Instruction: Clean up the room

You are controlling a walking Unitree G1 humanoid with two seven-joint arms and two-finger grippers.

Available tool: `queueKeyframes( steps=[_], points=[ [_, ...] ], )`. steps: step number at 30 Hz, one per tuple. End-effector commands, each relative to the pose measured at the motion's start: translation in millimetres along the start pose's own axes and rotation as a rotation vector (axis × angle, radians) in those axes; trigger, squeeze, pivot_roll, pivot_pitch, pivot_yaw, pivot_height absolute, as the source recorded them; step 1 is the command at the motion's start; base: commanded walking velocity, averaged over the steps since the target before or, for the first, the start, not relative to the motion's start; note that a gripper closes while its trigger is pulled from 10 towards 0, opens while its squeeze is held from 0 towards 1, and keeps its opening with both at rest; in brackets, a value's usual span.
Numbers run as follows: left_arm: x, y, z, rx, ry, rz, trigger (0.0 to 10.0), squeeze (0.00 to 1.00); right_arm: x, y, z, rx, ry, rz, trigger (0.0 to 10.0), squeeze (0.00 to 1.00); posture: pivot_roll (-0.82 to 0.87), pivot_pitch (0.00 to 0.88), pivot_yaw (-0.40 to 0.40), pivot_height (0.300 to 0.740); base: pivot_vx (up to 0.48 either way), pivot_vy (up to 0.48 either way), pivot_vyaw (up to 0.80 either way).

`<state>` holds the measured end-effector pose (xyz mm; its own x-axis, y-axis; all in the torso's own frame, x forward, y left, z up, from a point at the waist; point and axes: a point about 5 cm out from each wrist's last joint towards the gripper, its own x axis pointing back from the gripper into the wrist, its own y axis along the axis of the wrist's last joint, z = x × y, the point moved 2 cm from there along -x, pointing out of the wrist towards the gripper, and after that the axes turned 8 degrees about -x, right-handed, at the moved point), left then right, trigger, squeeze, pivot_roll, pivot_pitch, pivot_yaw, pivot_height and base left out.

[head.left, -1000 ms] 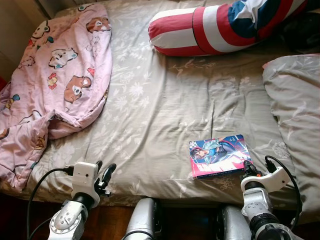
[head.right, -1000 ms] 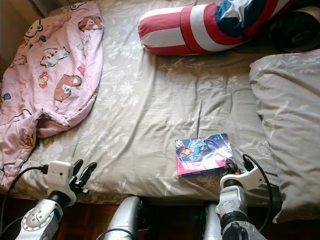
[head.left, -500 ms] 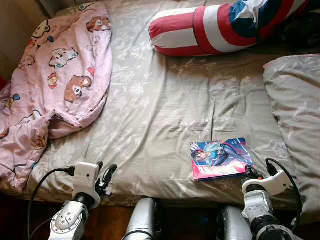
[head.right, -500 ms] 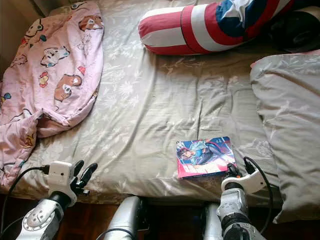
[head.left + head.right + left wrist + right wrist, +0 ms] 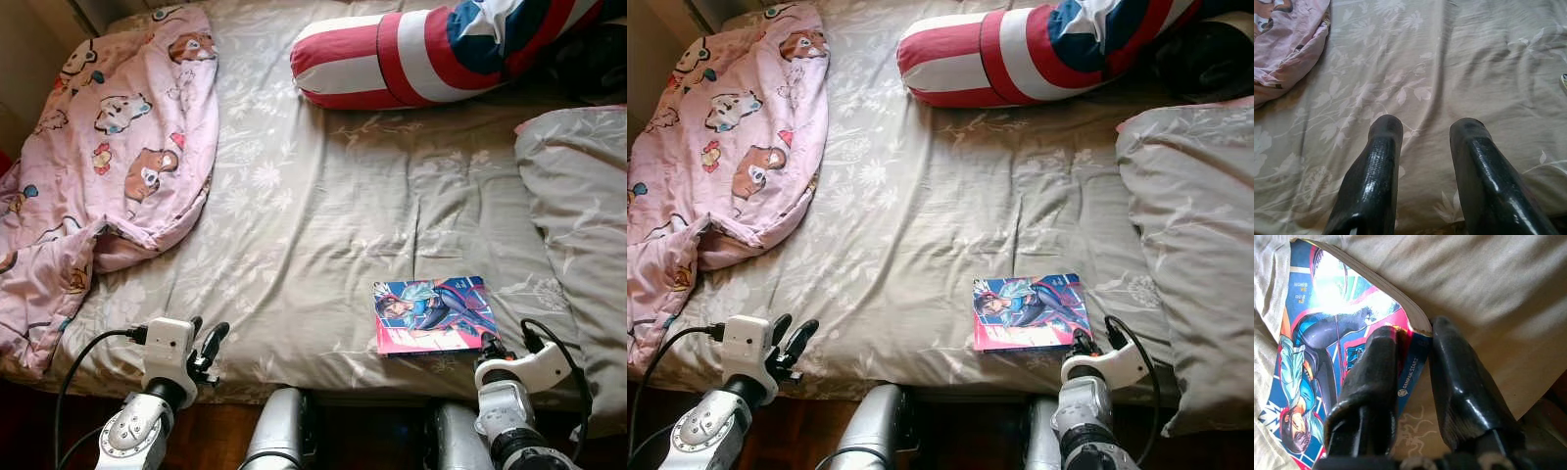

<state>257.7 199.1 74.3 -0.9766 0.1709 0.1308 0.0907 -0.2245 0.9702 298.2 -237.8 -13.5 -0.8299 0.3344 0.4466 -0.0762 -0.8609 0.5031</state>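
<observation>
My right gripper [image 5: 1413, 330] seems clamped on the comic book's [image 5: 433, 313] corner, at five o'clock on the bed [image 5: 323, 206]. My left gripper [image 5: 1425, 129] hovers agape at seven.

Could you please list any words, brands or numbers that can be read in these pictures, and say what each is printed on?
"GEMPAK STARZ": small white print beside a round logo on the spine of the comic book, near the corner between the right gripper's jaws.
Small yellow characters near the cover's top edge: too blurred to read.
The pink cartoon blanket and striped bolster carry pictures and stripes, no legible text.
</observation>
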Motion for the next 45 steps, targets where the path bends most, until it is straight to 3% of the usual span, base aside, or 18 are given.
queueKeyframes(
  steps=[1, 12, 13, 14, 24, 25, 26, 30, 33, 38, 42, 45],
  points=[
    [5.0, -8, 1.7, -0.009, 0.005, 0.045, 10.0, 0.00, 5.2, -11, -13.1, 0.000, -0.049, 0.033, 10.0, 0.00, 0.21, 0.320, 0.207, 0.645, 0.000, 0.000, 0.00],
    [1.1, -8, -0.7, -0.002, 0.006, 0.038, 10.0, 0.00, 4.5, -4, -16.3, 0.005, -0.072, 0.012, 10.0, 0.00, 0.20, 0.315, 0.198, 0.645, 0.000, 0.000, 0.00],
    [1.0, -8, -1.1, -0.001, 0.006, 0.038, 10.0, 0.00, 4.5, -3, -17.0, 0.011, -0.077, 0.010, 10.0, 0.85, 0.20, 0.314, 0.198, 0.645, 0.000, 0.000, 0.00],
    [0.9, -8, -1.2, 0.000, 0.006, 0.039, 10.0, 0.00, 4.3, -2, -17.3, 0.015, -0.083, 0.005, 10.0, 1.00, 0.20, 0.315, 0.197, 0.645, 0.000, 0.000, 0.00],
    [-1.3, -8, -2.0, 0.001, 0.008, 0.037, 10.0, 0.00, 3.8, 0, -18.7, 0.064, -0.107, 0.005, 10.0, 0.98, 0.19, 0.311, 0.192, 0.645, 0.000, 0.000, 0.00],
    [-2.0, -8, -2.3, 0.002, 0.008, 0.037, 10.0, 0.00, 3.9, -1, -17.9, 0.067, -0.102, 0.005, 10.0, 0.21, 0.19, 0.309, 0.191, 0.645, 0.000, 0.000, 0.00],
    [-2.5, -8, -2.4, 0.003, 0.008, 0.036, 10.0, 0.00, 4.0, -2, -17.2, 0.065, -0.099, 0.003, 10.0, 0.00, 0.19, 0.308, 0.189, 0.645, 0.000, 0.000, 0.00],
    [-5.1, -8, -3.7, 0.008, 0.008, 0.033, 10.0, 0.00, 4.9, -3, -16.4, 0.076, -0.087, -0.002, 10.0, 0.00, 0.18, 0.297, 0.181, 0.645, 0.000, 0.000, 0.00],
    [-10.3, -10, -7.4, 0.021, 0.009, 0.029, 10.0, 0.00, 6.0, -1, -11.9, 0.165, -0.050, -0.044, 10.0, 0.00, 0.15, 0.279, 0.162, 0.645, 0.000, 0.000, 0.00],
    [-21.5, -9, -11.2, 0.041, 0.025, 0.012, 10.0, 0.00, 8.1, 12, -8.2, 0.220, -0.003, -0.148, 10.0, 0.00, 0.13, 0.243, 0.130, 0.645, 0.000, 0.000, 0.00],
    [-28.5, -8, -12.9, 0.047, 0.030, 0.000, 10.0, 0.00, 10.0, 15, -6.7, 0.287, 0.032, -0.171, 10.0, 0.00, 0.11, 0.212, 0.113, 0.645, 0.000, 0.000, 0.00],
    [-35.9, -7, -13.2, 0.055, 0.040, -0.016, 10.0, 0.00, 11.6, 12, 3.9, 0.374, 0.115, -0.179, 10.0, 0.00, 0.09, 0.180, 0.095, 0.645, 0.000, 0.000, 0.00]
  ],
)
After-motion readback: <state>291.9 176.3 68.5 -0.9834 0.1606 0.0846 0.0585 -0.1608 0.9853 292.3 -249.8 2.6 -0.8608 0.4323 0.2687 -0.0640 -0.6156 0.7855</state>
